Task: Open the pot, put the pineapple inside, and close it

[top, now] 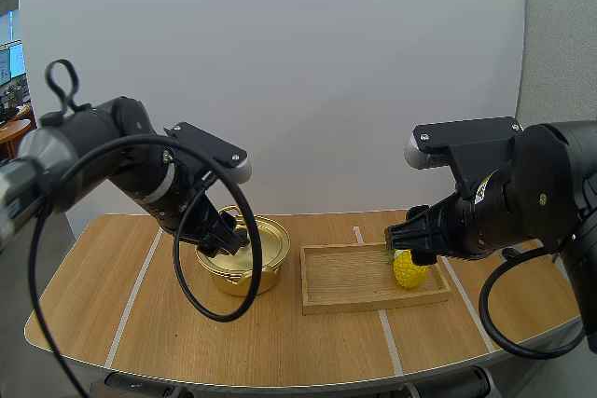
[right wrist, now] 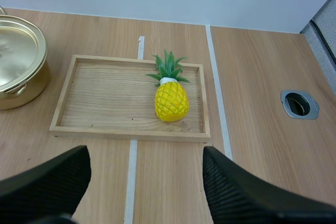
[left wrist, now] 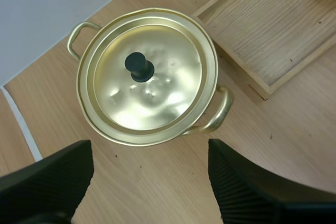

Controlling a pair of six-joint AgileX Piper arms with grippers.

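A gold pot [top: 244, 256] stands on the table with its lid [left wrist: 149, 80] on, black knob [left wrist: 138, 67] in the middle. My left gripper [top: 235, 238] hovers above the pot, its fingers [left wrist: 50, 179] standing wide apart with nothing between them. A yellow pineapple [right wrist: 170, 95] with green leaves lies at the right end of the wooden tray [right wrist: 105, 100]. My right gripper [top: 410, 240] hangs open well up and back from the pineapple [top: 410, 268], fingers [right wrist: 247, 192] apart and empty.
The tray [top: 359, 279] sits right beside the pot [right wrist: 18, 61], on its right. White tape lines [top: 131, 295] cross the tabletop. A round cable hole [right wrist: 299, 103] is set into the table, to the right of the tray.
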